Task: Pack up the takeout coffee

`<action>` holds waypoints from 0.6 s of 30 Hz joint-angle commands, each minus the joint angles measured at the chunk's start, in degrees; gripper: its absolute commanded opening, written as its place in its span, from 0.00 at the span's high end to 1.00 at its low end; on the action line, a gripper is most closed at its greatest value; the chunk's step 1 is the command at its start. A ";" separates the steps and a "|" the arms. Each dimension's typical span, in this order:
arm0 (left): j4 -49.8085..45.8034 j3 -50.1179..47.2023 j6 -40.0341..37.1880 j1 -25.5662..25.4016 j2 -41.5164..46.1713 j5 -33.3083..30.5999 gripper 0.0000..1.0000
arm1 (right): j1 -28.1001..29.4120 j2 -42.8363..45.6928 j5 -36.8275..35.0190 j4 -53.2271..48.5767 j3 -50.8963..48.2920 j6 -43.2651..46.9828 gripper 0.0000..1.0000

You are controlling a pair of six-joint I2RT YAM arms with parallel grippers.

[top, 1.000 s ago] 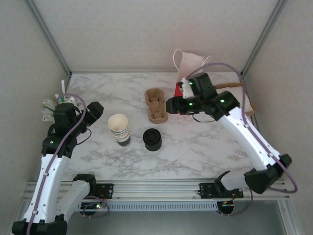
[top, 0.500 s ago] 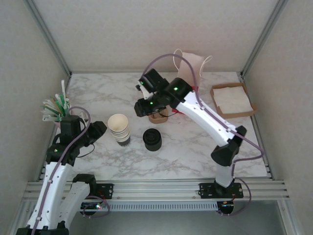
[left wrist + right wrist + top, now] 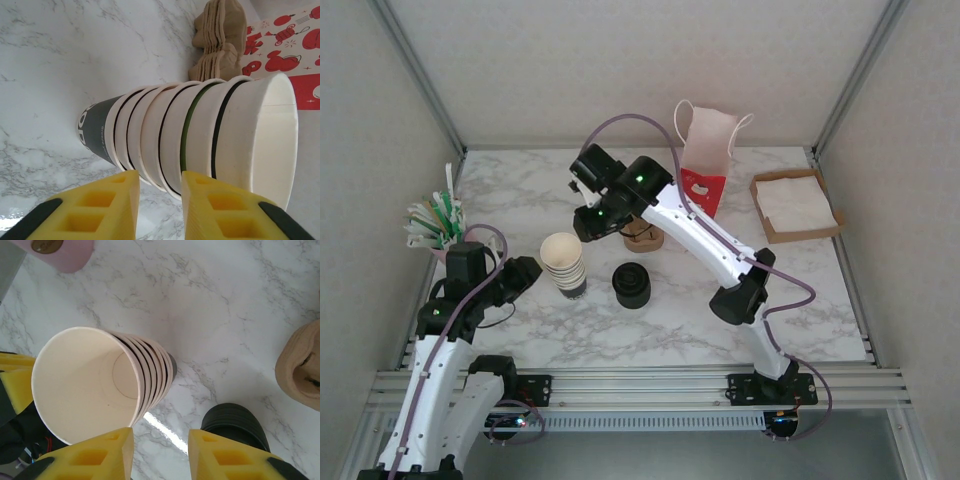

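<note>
While both claws stand partly spread and empty, my left claw [image 3: 160, 178] sits just beside the cup stack [image 3: 563, 262] and my right claw [image 3: 161, 435] hovers above it, with the lid stack [image 3: 632, 285] near on the bench [image 3: 800, 290].

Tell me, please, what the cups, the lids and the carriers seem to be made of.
Cups: paper, it seems; matte cream walls, rolled rims, a seam inside the top one.
Lids: probably plastic; black, with thin, even stacked rims.
Carriers: likely moulded pulp; brown, dull, fibrous-looking, soft-edged.
</note>
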State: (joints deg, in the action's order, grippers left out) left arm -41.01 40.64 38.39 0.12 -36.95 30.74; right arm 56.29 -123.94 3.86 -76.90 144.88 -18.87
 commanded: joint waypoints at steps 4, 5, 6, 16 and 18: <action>-0.03 -1.36 -0.73 0.67 -0.18 2.22 0.74 | 0.92 -3.22 2.19 -1.85 3.99 1.22 0.69; 0.07 -1.43 -0.82 0.67 -0.27 2.35 0.74 | 1.01 -3.42 2.18 -1.79 4.17 1.29 0.69; 0.17 -1.44 -0.86 0.67 -0.29 2.48 0.74 | 1.16 -3.63 2.28 -1.67 4.27 1.36 0.69; 1.29 -2.15 -0.82 0.76 -0.30 5.15 0.74 | 1.18 -6.66 3.41 -1.68 6.71 1.56 0.71; 1.50 -2.15 -0.86 0.76 -0.36 5.62 0.73 | 1.12 -7.30 3.70 -1.63 7.15 1.56 0.72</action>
State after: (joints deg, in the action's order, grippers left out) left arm -40.56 39.18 38.37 0.27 -37.60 34.39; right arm 56.88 -129.88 6.24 -77.45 149.91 -18.26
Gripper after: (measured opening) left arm 0.268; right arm 0.281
